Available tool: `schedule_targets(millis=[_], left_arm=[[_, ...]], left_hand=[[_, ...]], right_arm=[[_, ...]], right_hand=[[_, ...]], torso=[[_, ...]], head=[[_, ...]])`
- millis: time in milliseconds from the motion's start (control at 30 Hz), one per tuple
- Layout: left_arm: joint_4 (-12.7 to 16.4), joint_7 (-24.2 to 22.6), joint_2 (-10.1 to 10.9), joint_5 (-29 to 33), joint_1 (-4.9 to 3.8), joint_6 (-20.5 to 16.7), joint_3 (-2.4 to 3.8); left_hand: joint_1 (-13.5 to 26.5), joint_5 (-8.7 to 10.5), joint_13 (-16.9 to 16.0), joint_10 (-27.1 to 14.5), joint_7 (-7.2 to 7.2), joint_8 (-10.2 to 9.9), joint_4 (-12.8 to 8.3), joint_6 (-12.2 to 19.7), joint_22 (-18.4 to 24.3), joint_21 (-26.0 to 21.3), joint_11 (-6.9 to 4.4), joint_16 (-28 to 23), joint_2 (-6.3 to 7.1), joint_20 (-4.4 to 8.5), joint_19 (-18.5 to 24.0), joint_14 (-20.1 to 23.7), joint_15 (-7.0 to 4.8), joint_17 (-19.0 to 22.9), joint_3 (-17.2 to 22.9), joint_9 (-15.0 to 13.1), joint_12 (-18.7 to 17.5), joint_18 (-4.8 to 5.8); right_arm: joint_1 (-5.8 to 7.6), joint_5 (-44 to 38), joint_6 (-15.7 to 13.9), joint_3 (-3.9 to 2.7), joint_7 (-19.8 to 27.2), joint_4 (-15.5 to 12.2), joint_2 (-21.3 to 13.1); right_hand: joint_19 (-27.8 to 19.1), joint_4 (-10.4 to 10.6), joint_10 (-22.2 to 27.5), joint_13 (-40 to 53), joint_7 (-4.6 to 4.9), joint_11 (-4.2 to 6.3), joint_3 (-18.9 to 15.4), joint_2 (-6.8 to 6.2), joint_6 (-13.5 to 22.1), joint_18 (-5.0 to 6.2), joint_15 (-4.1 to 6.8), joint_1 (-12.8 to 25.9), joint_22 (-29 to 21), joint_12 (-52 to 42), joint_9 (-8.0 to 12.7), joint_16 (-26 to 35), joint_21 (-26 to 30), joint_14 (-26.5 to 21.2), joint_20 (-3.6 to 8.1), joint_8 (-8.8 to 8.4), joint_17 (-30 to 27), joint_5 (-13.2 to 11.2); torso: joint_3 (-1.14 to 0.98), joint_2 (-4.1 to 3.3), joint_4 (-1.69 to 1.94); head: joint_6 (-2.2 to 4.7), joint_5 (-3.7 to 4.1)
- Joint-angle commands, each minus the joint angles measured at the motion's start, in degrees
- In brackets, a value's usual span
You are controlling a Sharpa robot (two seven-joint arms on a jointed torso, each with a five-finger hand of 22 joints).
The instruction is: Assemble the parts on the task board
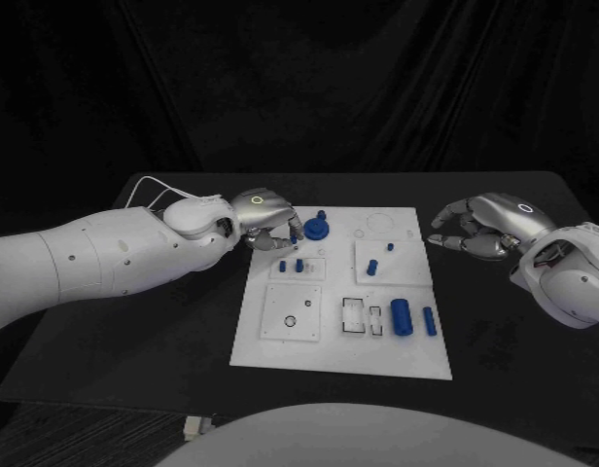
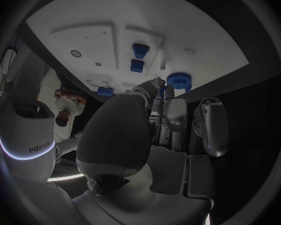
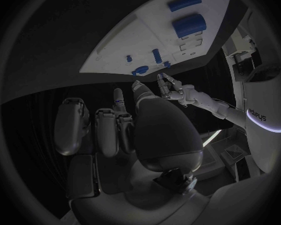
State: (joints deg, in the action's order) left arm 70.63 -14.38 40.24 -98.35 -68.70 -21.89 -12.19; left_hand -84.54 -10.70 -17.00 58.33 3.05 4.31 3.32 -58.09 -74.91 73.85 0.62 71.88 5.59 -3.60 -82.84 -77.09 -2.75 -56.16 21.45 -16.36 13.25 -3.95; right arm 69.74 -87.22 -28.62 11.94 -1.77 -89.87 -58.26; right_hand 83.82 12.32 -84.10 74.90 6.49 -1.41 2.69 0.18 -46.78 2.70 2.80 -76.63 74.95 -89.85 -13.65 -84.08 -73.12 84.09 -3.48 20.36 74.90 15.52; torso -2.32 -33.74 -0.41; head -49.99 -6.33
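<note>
A white rectangular task board [image 1: 344, 355] lies in the middle of the black table [image 1: 173, 331]. On it the head view shows about eight small blue plastic parts. One is a round blue gear-like disc with an upright peg [image 1: 318, 228], standing at the board's far left corner. Two short blue pegs [image 1: 292, 265] stand side by side on a raised square plate just nearer than the disc. One slim blue peg [image 1: 372, 266] stands on the neighbouring square plate, and one tiny blue stub [image 1: 389, 246] sits at that plate's far edge. Nearer the robot, one thick blue cylinder [image 1: 402, 317] lies on its side, with one thinner blue bar [image 1: 430, 320] lying just beside it. Two empty rectangular slots [image 1: 352, 314] are cut in the board beside the cylinder, and one square plate with a round hole [image 1: 292, 319] is at the near left.

The left hand [image 1: 262, 222] hangs over the board's far left corner, fingers pointing down just beside the blue disc; whether they touch it or grip it cannot be told. In the left wrist view the fingertips [image 2: 157, 83] sit close to the disc [image 2: 179, 80].

The right hand [image 1: 476, 226] hovers above the table off the board's far right edge, apart from every part, its fingers curled inward with nothing in them.
</note>
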Motion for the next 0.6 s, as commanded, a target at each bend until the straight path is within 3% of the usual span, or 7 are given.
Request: schedule_targets(millis=[33,267,600], left_arm=[[-0.24,-0.97,-0.34,-0.01,0.2,0.22,0.04],[-1.17,-0.89,-1.07,-0.01,0.59,0.16,0.04],[-3.13,-0.61,-2.34,-0.01,1.39,0.06,0.04]], left_hand=[[0.18,-0.05,0.07,-0.14,-0.03,-0.15,0.11,0.28,-10.43,-0.02,-0.19,0.02,0.21,0.02,0.42,0.42,0.02,-0.12,0.29,0.11,-0.3,0.43],[0.08,-0.33,-0.04,0.28,-0.07,-0.2,0.02,0.27,-10.45,0.01,-0.26,-0.01,0.2,0.01,0.42,0.46,0.0,0.02,0.35,0.16,-0.16,0.44],[-0.07,-0.74,-0.12,0.63,-0.12,-0.2,-0.17,0.19,-10.39,-0.21,-0.31,-0.23,0.33,0.0,0.52,0.66,-0.03,0.48,0.4,0.21,-0.09,0.39]], right_arm=[[-0.15,-0.13,0.2,-0.04,-0.38,0.01,-0.07],[-0.19,-0.13,0.21,-0.04,-0.31,0.11,0.07],[-0.21,-0.13,0.18,-0.04,-0.2,0.13,0.04]], right_hand=[[-0.27,-0.52,-5.9,15.1,-0.09,-0.31,0.03,-0.13,-0.47,1.12,-0.45,-0.74,9.91,-0.15,0.08,0.34,0.34,3.99,-0.34,0.02,6.52,0.3],[-0.32,-0.55,-5.9,15.1,-0.08,-0.31,0.04,-0.13,-0.47,1.15,-0.46,-0.79,9.87,-0.15,0.08,0.4,0.47,3.97,-0.34,0.01,6.45,0.33],[-0.35,-0.61,-5.9,15.1,-0.07,-0.31,0.07,-0.13,-0.47,1.17,-0.46,-0.85,9.85,-0.15,0.1,0.44,0.55,3.96,-0.34,0.0,6.4,0.39]], torso=[[0.03,0.01,0.01],[-0.01,0.0,0.01],[-0.02,-0.03,-0.03]], head=[[-0.01,-0.16],[-0.01,-0.4],[-0.01,-0.09]])
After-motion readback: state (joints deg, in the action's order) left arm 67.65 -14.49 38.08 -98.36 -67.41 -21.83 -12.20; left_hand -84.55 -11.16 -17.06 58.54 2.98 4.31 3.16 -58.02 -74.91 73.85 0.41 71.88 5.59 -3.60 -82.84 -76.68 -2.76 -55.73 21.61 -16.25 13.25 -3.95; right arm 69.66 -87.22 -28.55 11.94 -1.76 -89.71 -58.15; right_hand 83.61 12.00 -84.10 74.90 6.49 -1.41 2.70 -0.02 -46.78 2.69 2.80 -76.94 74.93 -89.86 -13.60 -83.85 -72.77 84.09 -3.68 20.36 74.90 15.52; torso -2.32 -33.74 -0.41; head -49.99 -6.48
